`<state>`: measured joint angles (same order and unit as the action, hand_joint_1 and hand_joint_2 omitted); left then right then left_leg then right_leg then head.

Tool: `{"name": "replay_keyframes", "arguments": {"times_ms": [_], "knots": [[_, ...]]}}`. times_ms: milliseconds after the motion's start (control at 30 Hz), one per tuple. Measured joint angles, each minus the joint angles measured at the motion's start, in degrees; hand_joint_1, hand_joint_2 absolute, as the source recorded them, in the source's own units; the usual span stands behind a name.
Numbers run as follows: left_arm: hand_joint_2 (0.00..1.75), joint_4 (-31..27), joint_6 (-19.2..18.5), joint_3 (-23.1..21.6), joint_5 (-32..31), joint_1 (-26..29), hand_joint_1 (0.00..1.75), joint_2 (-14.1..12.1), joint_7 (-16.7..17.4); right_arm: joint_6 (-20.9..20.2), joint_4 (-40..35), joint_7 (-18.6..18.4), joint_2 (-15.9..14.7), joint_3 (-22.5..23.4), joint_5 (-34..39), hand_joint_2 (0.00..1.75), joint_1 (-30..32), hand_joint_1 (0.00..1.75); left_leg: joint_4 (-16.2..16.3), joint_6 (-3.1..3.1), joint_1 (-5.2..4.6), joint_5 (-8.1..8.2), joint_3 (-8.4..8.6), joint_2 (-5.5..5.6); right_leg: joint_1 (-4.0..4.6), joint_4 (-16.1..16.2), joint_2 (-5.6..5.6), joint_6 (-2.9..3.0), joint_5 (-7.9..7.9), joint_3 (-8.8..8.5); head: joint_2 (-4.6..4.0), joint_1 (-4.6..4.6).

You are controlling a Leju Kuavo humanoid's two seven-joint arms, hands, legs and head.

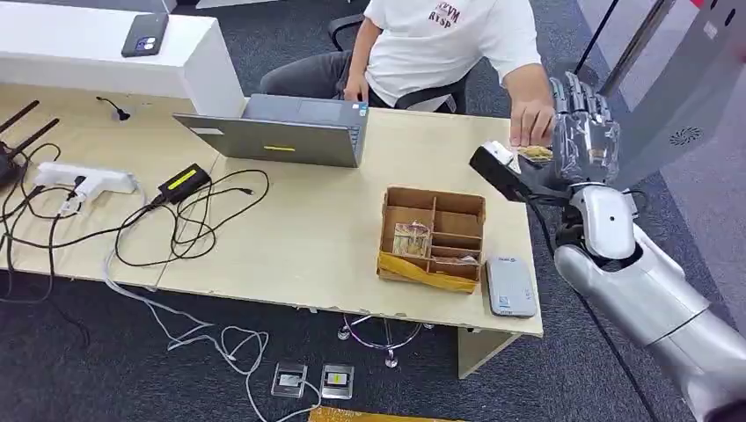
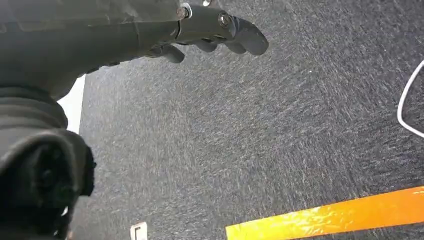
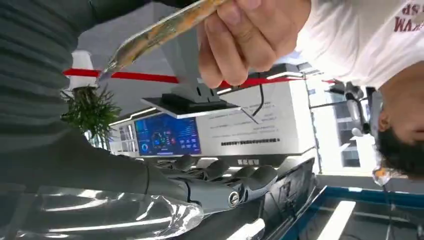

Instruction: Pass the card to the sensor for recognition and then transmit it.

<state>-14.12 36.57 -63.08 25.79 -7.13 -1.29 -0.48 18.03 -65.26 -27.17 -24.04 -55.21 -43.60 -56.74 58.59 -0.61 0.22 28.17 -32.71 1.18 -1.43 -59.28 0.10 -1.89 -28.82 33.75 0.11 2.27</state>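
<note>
— Where was the card relative to the right hand (image 1: 581, 123)?

— Just beside its palm, on the side facing the table (image 1: 290, 237). The hand stood raised past the table's far right corner, fingers (image 3: 235, 180) stretched out side by side. A person's hand (image 1: 531, 119) pinched the card (image 1: 534, 152) from above. In the right wrist view the card (image 3: 160, 30) slanted well apart from those outstretched fingers; its lower end was in plain view, clear of the grey cover, but I couldn't tell whether the thumb touched it.

— And the left hand?

— The left hand (image 2: 210, 30) hung over dark carpet (image 2: 260, 130), fingers loosely bent, holding nothing.

— What room was there around the right hand?

— The person (image 1: 449, 35) sat just beyond it, across the table. A laptop (image 1: 281, 132) stood well off toward the left arm's side, with loose cables (image 1: 176, 220) farther that way. Nearer the robot than the hand sat a cardboard box (image 1: 433, 237) with compartments, and a flat grey sensor (image 1: 510, 286) lay by the table's near right edge, almost below the hand. Bare tabletop lay between the box and the hand.

— How did the card look?

— Thin, seen edge-on, mottled yellow-brown with a glossy surface.
</note>
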Motion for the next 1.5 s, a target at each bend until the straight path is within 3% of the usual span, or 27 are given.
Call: {"name": "replay_keyframes", "arguments": {"times_ms": [400, 933, 1067, 1300, 1500], "knots": [[0.0, 0.0, 0.0, -0.63, 0.66, 0.01, 0.0, -0.55, 0.0, -0.24, 3.04, 2.6, 3.74, -2.21, 0.39, 1.75, 0.24, 1.75, 0.0, 0.01, 0.04, -0.01, 0.0, 0.0, 0.04, 0.0, -0.01, 0.0, 0.0, 0.01, 0.0, 0.0], [0.0, 0.0, -0.37, -0.66, 0.78, 0.16, 0.0, -0.79, -0.04, -1.64, 4.41, 4.24, 5.18, -2.27, 2.9, 1.75, 0.17, 1.75, 0.0, 0.02, 0.04, -0.01, 0.0, -0.01, 0.04, 0.01, 0.0, 0.01, 0.01, 0.0, 0.0, 0.0], [0.0, 0.0, 0.18, -0.66, 1.86, 0.23, 0.0, -0.81, -0.81, 0.07, 4.57, 5.05, 5.46, -2.25, 4.77, 1.75, 0.46, 1.75, 0.0, 0.02, 0.04, -0.01, 0.03, -0.03, 0.04, 0.02, 0.02, 0.01, 0.01, 0.02, 0.0, 0.0], [0.0, 0.0, 0.87, -0.63, 4.22, 1.11, 0.0, -0.81, -1.4, 5.49, 1.66, 3.52, 2.75, -0.81, 5.57, 1.75, 5.98, 1.75, 0.01, 0.02, 0.03, 0.0, 0.06, -0.02, 0.04, 0.07, 0.01, 0.01, 0.0, -0.01, 0.0, 0.0], [0.0, 0.0, 1.16, -0.63, 5.02, 1.25, 0.0, -0.85, -1.25, 6.82, -2.32, 2.07, -0.83, 2.34, 4.83, 1.75, 11.56, 1.75, 0.01, 0.05, 0.03, 0.04, 0.11, -0.11, 0.03, 0.1, 0.05, 0.01, 0.01, -0.02, 0.0, 0.0]]}}
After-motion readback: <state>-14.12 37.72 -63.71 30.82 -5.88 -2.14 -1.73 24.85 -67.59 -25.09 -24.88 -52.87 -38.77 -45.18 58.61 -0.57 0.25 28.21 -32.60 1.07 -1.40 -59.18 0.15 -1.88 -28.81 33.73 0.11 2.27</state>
